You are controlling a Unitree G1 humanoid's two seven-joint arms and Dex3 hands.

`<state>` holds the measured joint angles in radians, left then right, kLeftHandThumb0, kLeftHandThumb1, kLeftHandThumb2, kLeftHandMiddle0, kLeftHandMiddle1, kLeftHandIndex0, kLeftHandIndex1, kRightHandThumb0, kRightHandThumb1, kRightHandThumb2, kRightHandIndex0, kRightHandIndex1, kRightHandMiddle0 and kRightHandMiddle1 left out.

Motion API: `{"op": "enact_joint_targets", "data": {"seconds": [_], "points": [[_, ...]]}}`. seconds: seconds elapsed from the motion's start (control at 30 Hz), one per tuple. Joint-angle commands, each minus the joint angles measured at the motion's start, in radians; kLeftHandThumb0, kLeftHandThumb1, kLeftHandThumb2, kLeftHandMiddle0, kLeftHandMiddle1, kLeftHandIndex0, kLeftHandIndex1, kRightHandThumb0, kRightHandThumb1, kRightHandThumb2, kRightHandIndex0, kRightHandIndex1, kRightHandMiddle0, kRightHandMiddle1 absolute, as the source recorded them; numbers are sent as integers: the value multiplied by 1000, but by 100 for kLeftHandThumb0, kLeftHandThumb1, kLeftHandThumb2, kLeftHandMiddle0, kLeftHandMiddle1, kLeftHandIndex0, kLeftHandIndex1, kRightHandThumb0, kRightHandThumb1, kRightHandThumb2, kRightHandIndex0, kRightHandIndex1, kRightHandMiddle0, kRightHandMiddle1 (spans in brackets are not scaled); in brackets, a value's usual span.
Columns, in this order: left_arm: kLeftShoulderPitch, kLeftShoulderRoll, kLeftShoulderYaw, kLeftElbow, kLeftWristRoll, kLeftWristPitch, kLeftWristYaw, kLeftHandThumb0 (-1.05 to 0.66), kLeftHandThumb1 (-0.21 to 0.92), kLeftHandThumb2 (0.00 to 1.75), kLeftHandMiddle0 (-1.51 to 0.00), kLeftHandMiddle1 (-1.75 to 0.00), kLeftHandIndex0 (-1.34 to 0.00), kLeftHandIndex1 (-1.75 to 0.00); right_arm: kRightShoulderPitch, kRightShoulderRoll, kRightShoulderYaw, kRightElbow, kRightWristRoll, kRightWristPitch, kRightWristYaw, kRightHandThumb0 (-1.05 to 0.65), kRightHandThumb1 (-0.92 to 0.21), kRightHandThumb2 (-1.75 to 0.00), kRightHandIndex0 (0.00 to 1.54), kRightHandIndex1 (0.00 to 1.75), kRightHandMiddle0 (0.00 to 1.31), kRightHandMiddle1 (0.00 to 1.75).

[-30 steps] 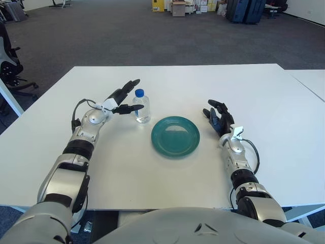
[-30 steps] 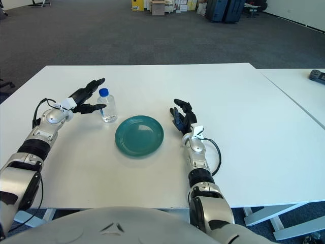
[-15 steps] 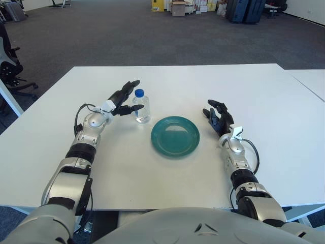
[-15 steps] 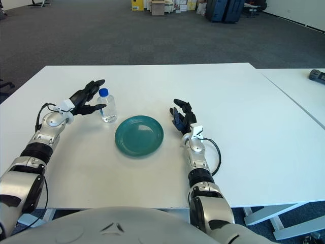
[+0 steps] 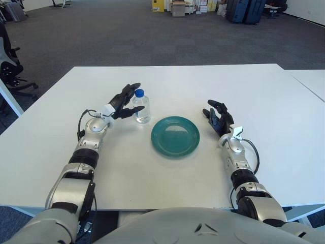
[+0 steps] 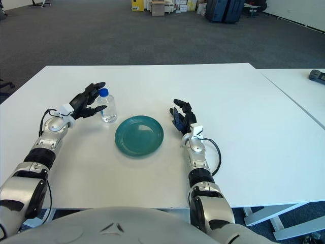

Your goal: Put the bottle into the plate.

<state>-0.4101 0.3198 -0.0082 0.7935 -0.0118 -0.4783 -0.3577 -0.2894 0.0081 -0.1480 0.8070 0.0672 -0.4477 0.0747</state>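
The clear bottle (image 5: 142, 107) with a blue cap stands upright on the white bench (image 5: 152, 168), just beside the far-left rim of the round teal plate (image 5: 175, 135) and not on it. The left hand (image 5: 120, 102) is right up against the bottle's left side with its dark fingers (image 5: 131, 109) spread apart around the bottle, not clamped on it. The right hand (image 5: 218, 118) hovers above the bench near the plate's right side, fingers loosely apart and holding nothing
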Motion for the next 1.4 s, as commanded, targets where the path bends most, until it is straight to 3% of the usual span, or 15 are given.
{"op": "enact_joint_targets", "data": {"seconds": [0.0,0.67,1.37], "points": [[2,-9,26,12,-29,-15,-15,-86,92,13,-23,-2,0,-60,5,-2,-3,19,13,25,1,-56,-92,-57,64,2,14,90],[10,-44,54,45,-41,-11,-12,-83,92,12,-29,-2,0,-73,6,1,1,10,4,34,-13,-55,-92,-58,64,2,13,90],[-33,-68,5,135,64,46,81,-78,89,7,-32,-2,0,-80,21,9,11,-9,1,34,-30,-57,-92,-59,66,2,16,91]]}}
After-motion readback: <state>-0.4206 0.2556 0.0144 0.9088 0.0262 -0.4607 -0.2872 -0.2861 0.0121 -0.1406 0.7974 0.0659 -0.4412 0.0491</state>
